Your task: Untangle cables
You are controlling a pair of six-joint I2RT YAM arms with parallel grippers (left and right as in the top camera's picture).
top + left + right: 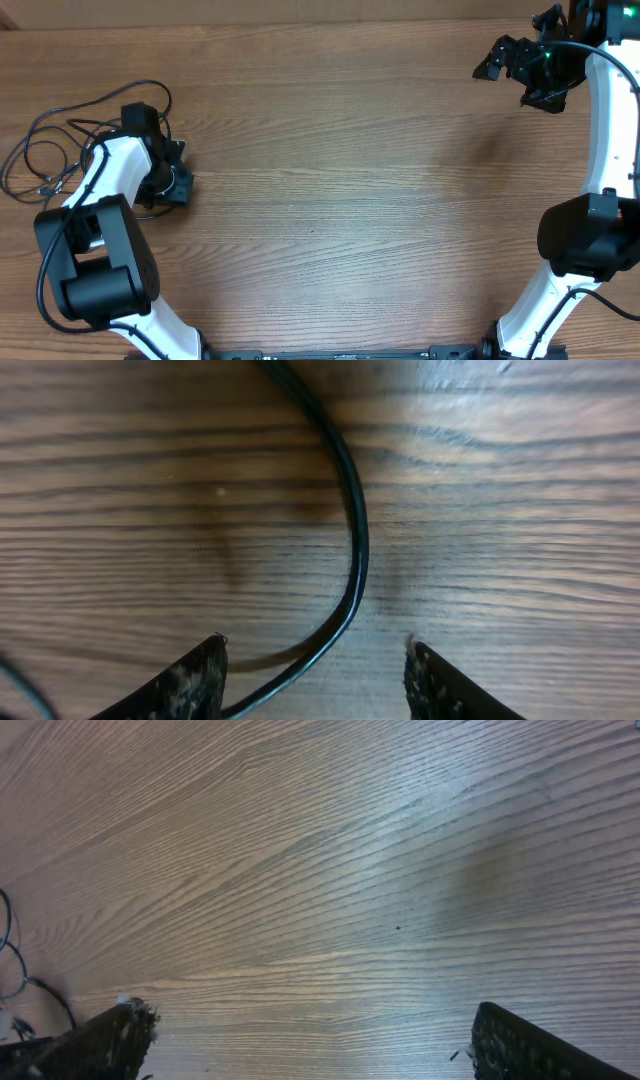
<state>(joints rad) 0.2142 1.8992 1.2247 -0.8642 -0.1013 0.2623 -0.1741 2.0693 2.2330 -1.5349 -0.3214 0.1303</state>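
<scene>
The cables (pixel 52 150) are thin black cords lying in loose, overlapping loops at the table's far left, with small silvery plug ends near the left edge. My left gripper (pixel 176 188) is low over the table just right of the loops. In the left wrist view one cable (pixel 358 550) curves down from the top and passes between the open fingers (pixel 315 660), close to the left fingertip. My right gripper (pixel 492 62) is open and empty, raised at the far right back. Its wrist view (pixel 310 1015) shows bare wood and a bit of cable (pixel 8 958) at the left edge.
The wooden table (pixel 350 180) spans the view. The two arm bases stand at the front edge, left (pixel 95 275) and right (pixel 585 240). Thicker black wires run along both arms.
</scene>
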